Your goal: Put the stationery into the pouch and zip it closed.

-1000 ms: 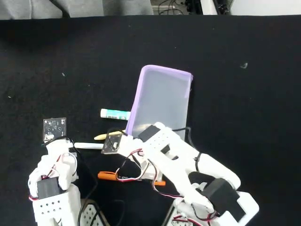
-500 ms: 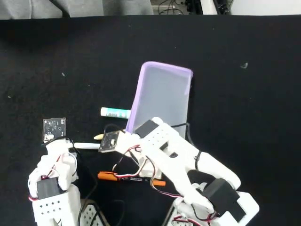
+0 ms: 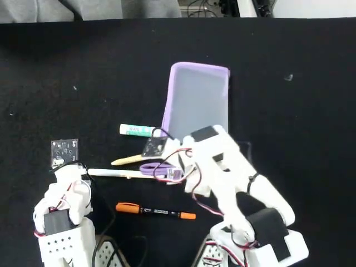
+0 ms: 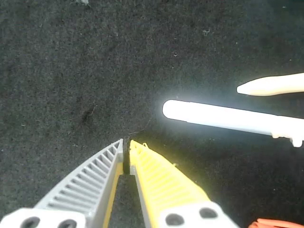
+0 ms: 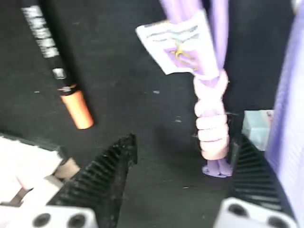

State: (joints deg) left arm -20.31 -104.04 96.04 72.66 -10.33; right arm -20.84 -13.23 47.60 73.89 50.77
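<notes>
The purple pouch (image 3: 197, 100) lies flat in the middle of the table. A purple wrist strap (image 5: 211, 128) with a paper tag (image 5: 178, 45) trails from its near end; the strap (image 3: 158, 169) rests across a white pen (image 3: 114, 173). My right gripper (image 5: 183, 147) stands open above the strap, its fingers either side of the knot without gripping. A glue stick (image 3: 136, 130), a cream pen (image 3: 130, 159) and an orange marker (image 3: 156, 211) lie left of the right arm (image 3: 228, 172). My left gripper (image 4: 126, 145) is shut and empty, just short of the white pen's (image 4: 228, 118) end.
The black table has free room at the far side and on the right. A small square circuit board (image 3: 64, 152) is mounted on the left arm (image 3: 61, 217). The arm bases stand at the near edge.
The right arm swung toward the pouch's near end, uncovering the orange marker and the strap. The pouch turned straighter and slid slightly away. The left arm stayed still.
</notes>
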